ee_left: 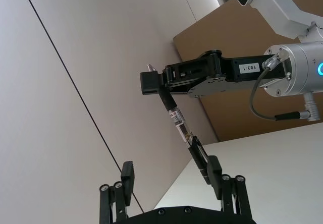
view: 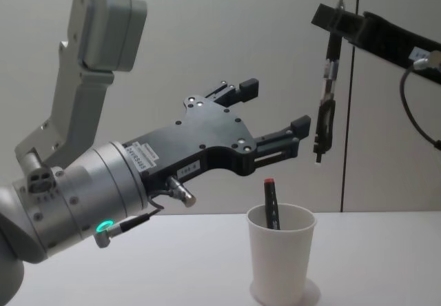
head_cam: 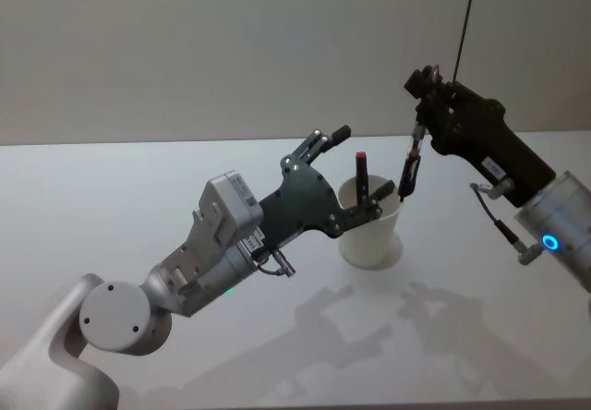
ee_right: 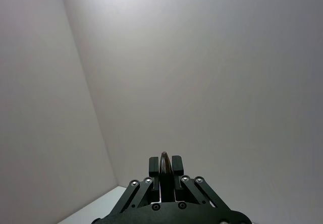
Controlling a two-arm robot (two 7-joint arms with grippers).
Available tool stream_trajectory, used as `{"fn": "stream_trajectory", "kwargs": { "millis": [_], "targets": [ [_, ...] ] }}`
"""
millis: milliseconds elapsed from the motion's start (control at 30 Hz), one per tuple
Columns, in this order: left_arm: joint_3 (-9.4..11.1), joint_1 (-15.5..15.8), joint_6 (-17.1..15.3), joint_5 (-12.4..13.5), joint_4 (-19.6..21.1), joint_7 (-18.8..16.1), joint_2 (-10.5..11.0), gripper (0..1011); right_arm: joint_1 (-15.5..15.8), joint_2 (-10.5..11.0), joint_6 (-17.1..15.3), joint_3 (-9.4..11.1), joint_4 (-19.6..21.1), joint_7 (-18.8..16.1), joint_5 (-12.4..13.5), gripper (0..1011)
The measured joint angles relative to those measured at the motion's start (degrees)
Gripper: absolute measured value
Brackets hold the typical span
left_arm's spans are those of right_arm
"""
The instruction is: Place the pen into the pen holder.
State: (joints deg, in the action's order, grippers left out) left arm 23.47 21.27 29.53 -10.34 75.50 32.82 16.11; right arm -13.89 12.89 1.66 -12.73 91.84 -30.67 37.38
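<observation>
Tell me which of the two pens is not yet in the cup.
The black pen hanging from the right pincer, held by its top above the pen holder. The other, the red-capped pen, already stands inside it. The left pincer is open nearby.

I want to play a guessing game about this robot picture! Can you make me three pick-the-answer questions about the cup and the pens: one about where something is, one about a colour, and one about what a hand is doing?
1. Where is the pen held by the right gripper?
A. Lying on the table
B. Hanging in the air above the pen holder
C. Behind the left arm

2. What colour is the pen holder?
A. White
B. Blue
C. Green

3. What are the left gripper fingers doing?
A. Squeezing the cup
B. Holding a pen
C. Spread open, holding nothing

Answers:
1. B: the chest view shows the held pen dangling tip-down, above the cup's rim.
2. A: the paper cup is plain white, with a red-capped pen already standing in it.
3. C: the two fingers stand apart with nothing between them.
</observation>
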Motion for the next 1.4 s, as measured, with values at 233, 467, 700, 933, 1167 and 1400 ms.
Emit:
{"fn": "stream_trajectory", "kwargs": {
  "millis": [233,467,700,933,1167,1400],
  "targets": [
    [0.0,0.0,0.0,0.0,0.0,0.0,0.0,1000,-0.1,0.0,0.8,-0.1,-0.1,1.0,-0.8,151],
    [0.0,0.0,0.0,0.0,0.0,0.0,0.0,1000,-0.6,-0.2,3.0,-0.3,-1.3,3.1,-3.7,151],
    [0.0,0.0,0.0,0.0,0.0,0.0,0.0,1000,-1.7,-0.6,5.3,-0.4,-3.6,5.1,-7.0,151],
    [0.0,0.0,0.0,0.0,0.0,0.0,0.0,1000,-3.5,-1.4,7.6,-0.6,-7.2,6.8,-10.1,151],
    [0.0,0.0,0.0,0.0,0.0,0.0,0.0,1000,-5.7,-2.7,9.6,-1.1,-11.7,7.9,-12.5,151],
    [0.0,0.0,0.0,0.0,0.0,0.0,0.0,1000,-7.5,-3.8,11.0,-1.6,-15.5,8.3,-14.0,151]
  ]
}}
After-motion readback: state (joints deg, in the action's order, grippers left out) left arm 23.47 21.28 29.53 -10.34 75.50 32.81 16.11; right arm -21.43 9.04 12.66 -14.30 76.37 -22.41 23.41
